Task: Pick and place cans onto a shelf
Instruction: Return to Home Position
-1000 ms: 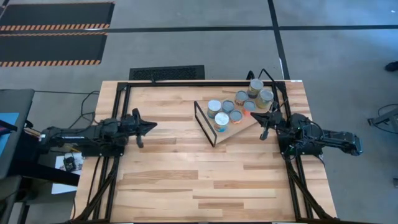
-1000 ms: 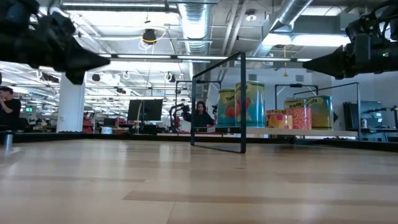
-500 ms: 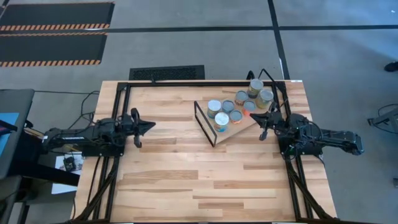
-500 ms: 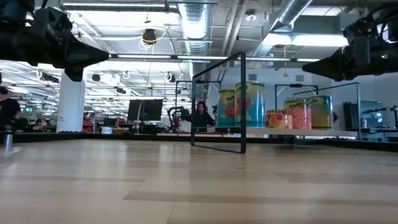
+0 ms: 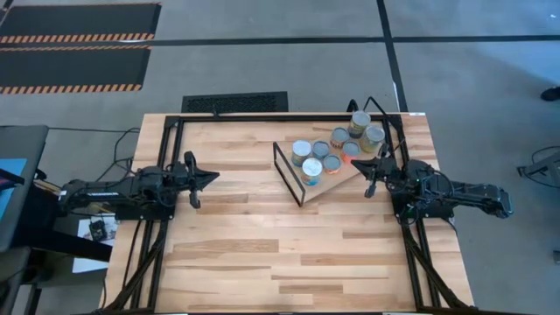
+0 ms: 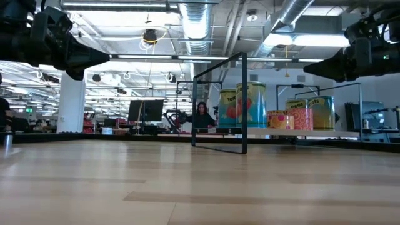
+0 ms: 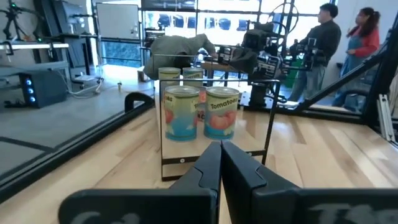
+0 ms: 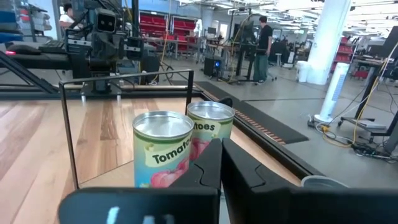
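Note:
The shelf (image 5: 331,183) is a light-wood board held a little above the tabletop at the far right. Its black wire frame end (image 5: 287,173) stands upright on the side toward the table's left. Several cans (image 5: 311,169) with silver tops stand upright on the board, and two more (image 5: 367,128) stand by its far right end. The cans also show in the low view (image 6: 250,105). My left gripper (image 5: 215,176) is shut and empty, held above the table left of the frame. My right gripper (image 5: 367,169) is shut and empty, just right of the board.
Black rails (image 5: 262,116) run along the table's far, left and right edges. The near half of the plank tabletop (image 5: 280,254) holds nothing. People and equipment show in the room beyond the table (image 7: 323,37).
In the low view my right gripper has stayed in place, still shut. The cans and the shelf have stayed where they were.

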